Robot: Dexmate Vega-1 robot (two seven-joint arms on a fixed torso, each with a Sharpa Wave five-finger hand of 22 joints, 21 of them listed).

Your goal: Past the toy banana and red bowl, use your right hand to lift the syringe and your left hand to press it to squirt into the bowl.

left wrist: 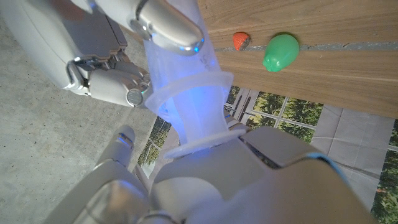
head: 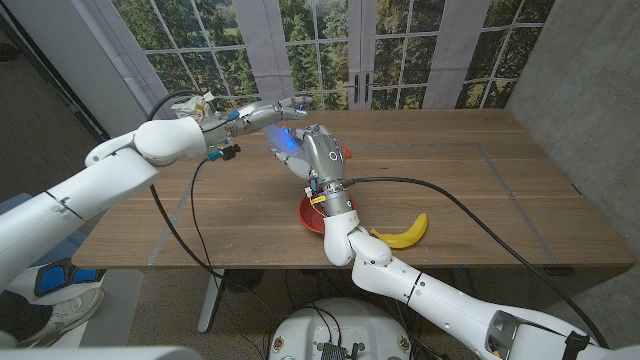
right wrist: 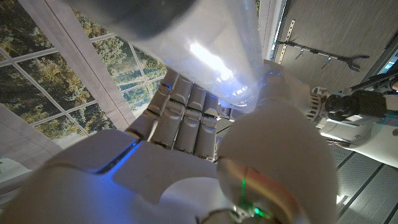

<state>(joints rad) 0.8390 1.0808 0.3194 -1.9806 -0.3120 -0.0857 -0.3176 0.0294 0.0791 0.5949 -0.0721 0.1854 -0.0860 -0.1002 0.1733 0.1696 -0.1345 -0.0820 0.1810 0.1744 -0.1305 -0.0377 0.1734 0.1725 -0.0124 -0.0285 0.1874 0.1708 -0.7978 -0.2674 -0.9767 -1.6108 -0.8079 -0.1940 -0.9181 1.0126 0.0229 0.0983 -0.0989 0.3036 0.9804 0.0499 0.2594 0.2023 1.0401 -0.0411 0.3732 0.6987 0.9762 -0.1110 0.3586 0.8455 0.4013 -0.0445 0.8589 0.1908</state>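
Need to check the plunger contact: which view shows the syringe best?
The left wrist view: the syringe barrel and flange show clearly, lit blue, with the left hand at its end. The right wrist view gives a blurred barrel; in the head view both hands mostly cover it.

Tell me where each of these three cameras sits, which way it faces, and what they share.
Head view: on the robot's head, looking down over both arms at the table, red bowl and banana.
Left wrist view: on the left wrist, looking along the left hand at the syringe.
Right wrist view: on the right wrist, looking along the right hand, fingers around the syringe.
Shared: all three show the blue-lit syringe.
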